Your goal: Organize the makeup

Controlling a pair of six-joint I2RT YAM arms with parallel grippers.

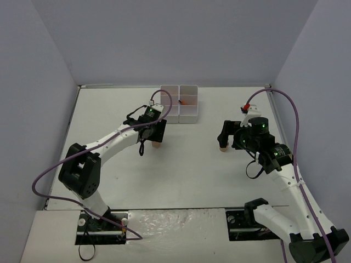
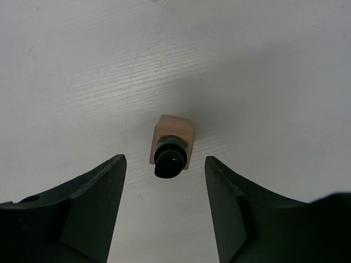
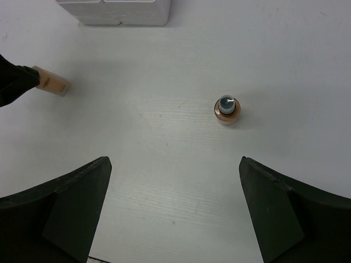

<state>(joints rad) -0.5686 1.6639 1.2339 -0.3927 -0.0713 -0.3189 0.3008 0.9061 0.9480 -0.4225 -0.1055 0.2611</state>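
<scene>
Square bottle point(image 2: 174, 130): tan body, black cap, standing upright on table point(image 1: 181, 175), cap pointing up, sitting near box point(image 1: 179, 118), on its near side, left of centre. Round bottle point(image 3: 227, 109): tan, dark cap with pale top, standing upright, sitting well apart, over on right side. Small orange piece point(image 1: 185, 102) lying inside box, right column; type unclear.
</scene>
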